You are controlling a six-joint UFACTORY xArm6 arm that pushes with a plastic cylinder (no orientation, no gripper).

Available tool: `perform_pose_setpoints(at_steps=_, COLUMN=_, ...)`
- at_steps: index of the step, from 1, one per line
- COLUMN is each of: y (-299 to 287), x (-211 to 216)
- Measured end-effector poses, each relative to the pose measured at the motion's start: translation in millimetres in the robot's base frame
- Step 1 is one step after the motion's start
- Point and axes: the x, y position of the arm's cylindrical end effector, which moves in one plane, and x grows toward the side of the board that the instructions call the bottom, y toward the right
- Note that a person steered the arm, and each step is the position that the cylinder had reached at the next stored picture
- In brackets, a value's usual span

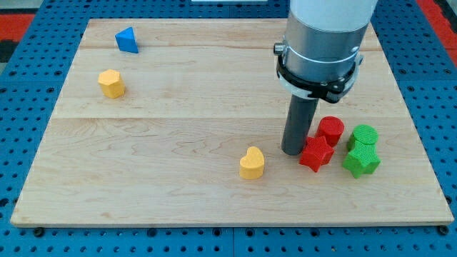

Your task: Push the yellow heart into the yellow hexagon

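Yellow heart [251,163] nearest | our bare tip [293,152], grasping nothing, just right of heart | we push from there leftward-up toward yellow hexagon [111,83]

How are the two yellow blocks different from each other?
The yellow heart has a notch on top, while the yellow hexagon has flat sides. The yellow heart sits near the view's bottom, by the middle, while the yellow hexagon sits far off at the view's upper left. My tip is just right of the yellow heart and far from the yellow hexagon. Both are yellow, and both rest on the wooden board.
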Motion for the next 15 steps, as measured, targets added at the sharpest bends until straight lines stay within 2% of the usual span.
perform_pose_setpoints(at_steps=2, y=-4, x=-3)
perform_pose_setpoints(at_steps=5, y=-53, x=-3)
perform_pose_setpoints(at_steps=8, y=-55, x=0)
perform_pose_setpoints(at_steps=11, y=-28, x=63)
perform_pose_setpoints(at_steps=14, y=-86, x=21)
perform_pose_setpoints(at_steps=15, y=-130, x=9)
